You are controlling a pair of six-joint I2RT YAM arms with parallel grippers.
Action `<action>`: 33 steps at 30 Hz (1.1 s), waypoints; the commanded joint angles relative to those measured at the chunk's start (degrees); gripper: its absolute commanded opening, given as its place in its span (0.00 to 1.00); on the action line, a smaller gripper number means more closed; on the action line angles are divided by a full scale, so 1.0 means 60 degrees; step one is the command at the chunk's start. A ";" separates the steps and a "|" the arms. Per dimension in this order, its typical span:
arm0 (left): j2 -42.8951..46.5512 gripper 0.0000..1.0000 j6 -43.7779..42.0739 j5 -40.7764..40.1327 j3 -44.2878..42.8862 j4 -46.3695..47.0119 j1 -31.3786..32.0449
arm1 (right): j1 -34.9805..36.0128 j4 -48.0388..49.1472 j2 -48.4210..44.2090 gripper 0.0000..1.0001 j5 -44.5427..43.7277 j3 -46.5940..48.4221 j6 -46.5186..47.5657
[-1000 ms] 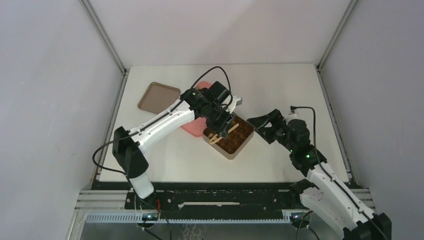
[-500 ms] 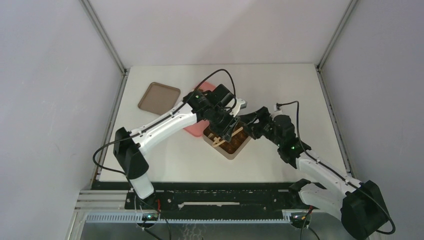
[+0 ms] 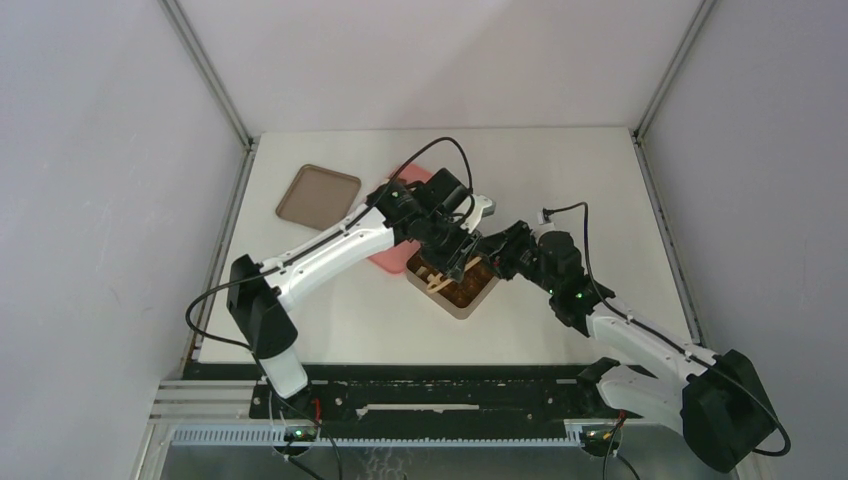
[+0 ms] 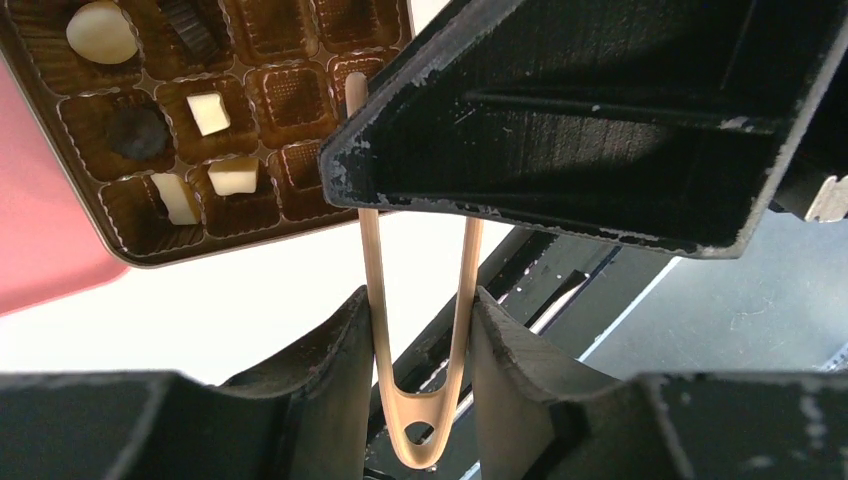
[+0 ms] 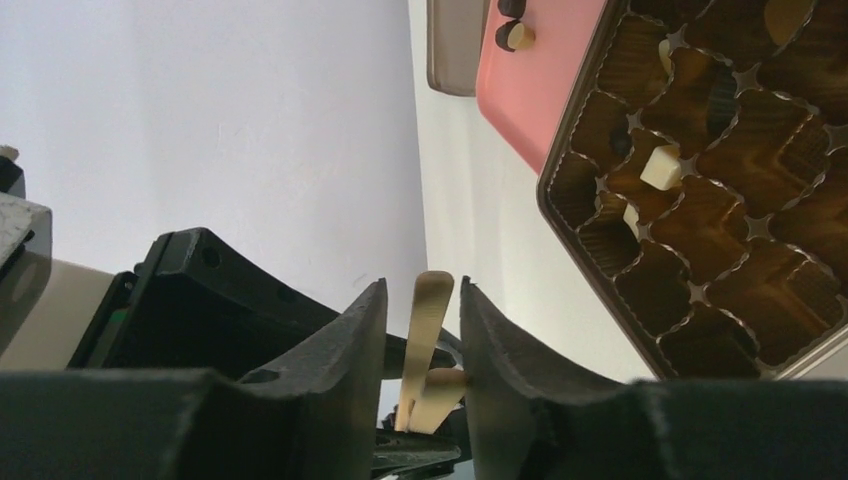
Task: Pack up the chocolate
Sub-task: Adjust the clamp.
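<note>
Several chocolates (image 4: 208, 112) sit in the cells of the square tin (image 4: 215, 243) — white blocks, a cream oval and some dark pieces, each in its own cell. A few more lie on the pink tray (image 5: 540, 95) just beside the tin. None of them is between any jaws.

The left gripper (image 4: 420, 300) is closed partway on the wooden tongs (image 4: 371, 250), with both fingers pressing on the two legs near the joined end. One leg reaches over the cells at the tin's edge, and the chocolates lie further in, to the side of it.

The right gripper (image 5: 422, 285) has narrow jaws around the tip end of the same tongs — whether its fingers touch the wood, I cannot tell. The tin lies off to the side of these jaws.
</note>
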State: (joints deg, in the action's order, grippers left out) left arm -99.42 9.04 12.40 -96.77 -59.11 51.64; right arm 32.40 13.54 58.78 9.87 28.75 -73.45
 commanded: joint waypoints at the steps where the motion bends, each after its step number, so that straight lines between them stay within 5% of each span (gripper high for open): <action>1: 0.0403 0.41 -0.0001 -0.0124 -0.0466 0.0305 0.0124 | 0.0107 0.0692 0.0027 0.35 0.0112 0.0225 -0.0235; 9: 0.0798 0.44 0.0073 -0.0665 0.0109 0.0951 0.0197 | 0.0067 0.0712 0.0079 0.04 0.0346 0.0218 -0.0920; 33: 0.4107 0.54 0.0231 -0.3204 0.4607 0.5886 0.0639 | -0.0156 0.0520 -0.0421 0.01 0.0391 0.0061 -0.2405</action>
State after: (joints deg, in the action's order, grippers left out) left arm -78.59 11.55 -1.39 -71.92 -31.22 54.98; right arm 31.57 15.66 57.91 12.10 28.75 -86.30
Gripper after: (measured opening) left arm 0.542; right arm 0.186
